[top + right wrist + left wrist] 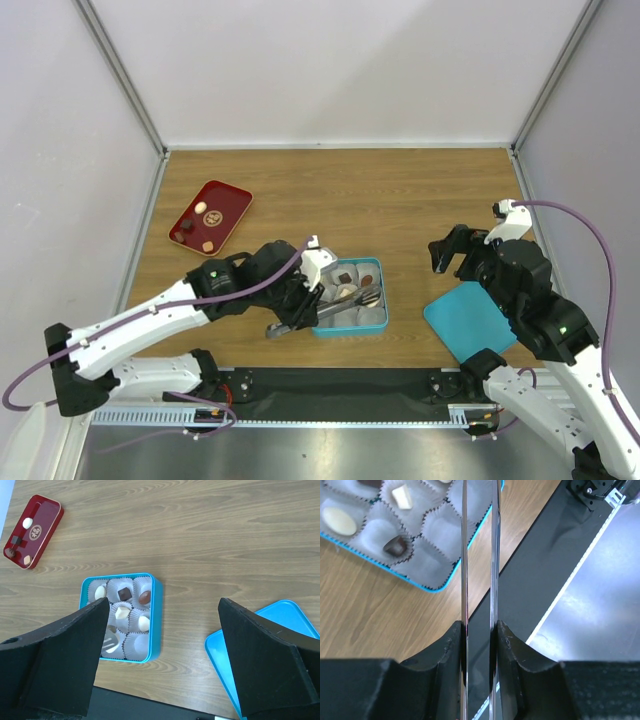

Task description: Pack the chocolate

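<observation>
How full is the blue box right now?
Partly full: the blue box holds several chocolates, but the corner paper cup, among others, sits empty.

A brown wood-grain counter (400,190) fills the enclosure, boxed in by plain pale-grey wall panels (340,70) at the back and on both sides. Slim aluminium corner posts (120,75) slant up where the panels meet. Along the near edge runs a black strip (340,385), then a brushed metal sheet (330,450) catching soft, even light.

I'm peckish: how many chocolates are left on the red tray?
4: a white one, two dark ones by the tray's left edge, a tan one nearest. None seems hidden.
</observation>
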Controlling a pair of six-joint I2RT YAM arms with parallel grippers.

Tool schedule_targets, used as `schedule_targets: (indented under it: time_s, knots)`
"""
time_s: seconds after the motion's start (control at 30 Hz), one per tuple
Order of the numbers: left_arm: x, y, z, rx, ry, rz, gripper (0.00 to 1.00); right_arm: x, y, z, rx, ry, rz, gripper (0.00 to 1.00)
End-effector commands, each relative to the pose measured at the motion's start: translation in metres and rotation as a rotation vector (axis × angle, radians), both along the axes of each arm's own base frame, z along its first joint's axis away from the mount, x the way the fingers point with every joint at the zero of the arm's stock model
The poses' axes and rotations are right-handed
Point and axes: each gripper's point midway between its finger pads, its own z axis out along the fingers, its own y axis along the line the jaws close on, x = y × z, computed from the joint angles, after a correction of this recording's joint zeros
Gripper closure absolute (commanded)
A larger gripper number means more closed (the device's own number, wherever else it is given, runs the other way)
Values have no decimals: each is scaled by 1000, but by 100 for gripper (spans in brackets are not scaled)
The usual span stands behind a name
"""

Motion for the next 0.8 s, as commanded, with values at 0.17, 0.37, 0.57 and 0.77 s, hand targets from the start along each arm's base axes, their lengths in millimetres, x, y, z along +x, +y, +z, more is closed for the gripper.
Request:
schedule_targets:
  time_s: [0.17,0.37,0.57,0.77]
  knots:
    - [2,-27,-10,-31,19,-39,66,-2,-8,19,13,-52,-24,4]
    - [0,-28,-21,-1,40,-43,65,-1,-7,19,5,-56,-21,4]
    - [3,-25,-35,55,43,-37,65,0,-7,20,3,-59,-19,4]
    - [5,-25,-44,89,48,-41,64,0,-9,24,2,-72,-28,4]
